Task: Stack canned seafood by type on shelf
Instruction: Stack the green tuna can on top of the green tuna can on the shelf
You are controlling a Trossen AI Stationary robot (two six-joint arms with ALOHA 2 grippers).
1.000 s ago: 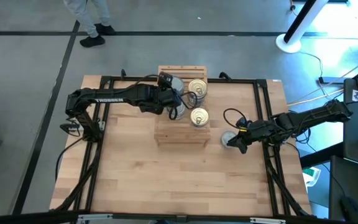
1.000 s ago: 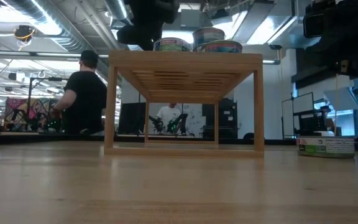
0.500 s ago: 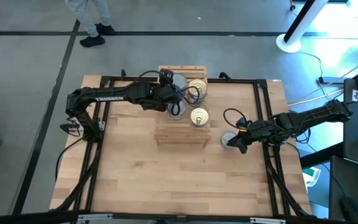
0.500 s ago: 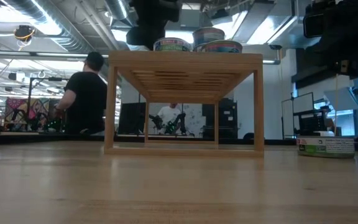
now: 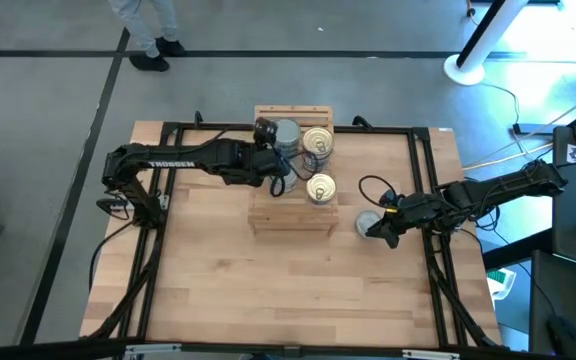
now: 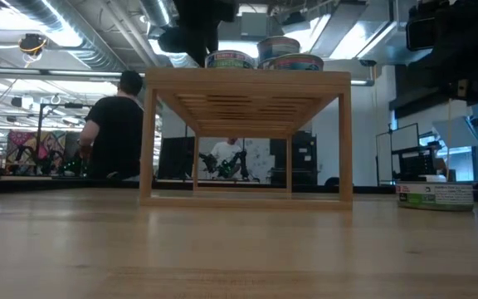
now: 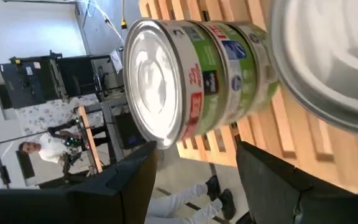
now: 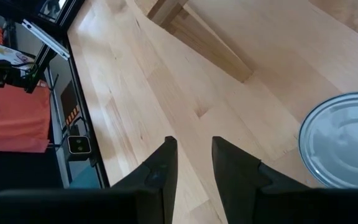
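Observation:
The light-wood slatted shelf (image 5: 293,212) stands mid-table. On it are a stack of two green-labelled tins with a silver top (image 7: 191,81) (image 5: 286,133), a second silver-topped tin (image 7: 328,62) and two gold-topped tins (image 5: 317,141) (image 5: 320,188). My left gripper (image 7: 194,162) (image 5: 271,162) hovers open above the shelf's left part, just short of the silver stack, with nothing between its fingers. One silver-topped tin (image 5: 367,222) (image 6: 435,195) rests on the tabletop right of the shelf. My right gripper (image 8: 194,146) (image 5: 373,233) hangs beside it, fingers a narrow gap apart, empty.
The shelf's legs (image 6: 148,141) stand on the butcher-block tabletop (image 5: 298,290), with free room toward the near edge. A black frame (image 5: 168,130) runs round the table. A person (image 6: 114,133) stands in the room beyond, and a person's feet (image 5: 153,60) show past the far edge.

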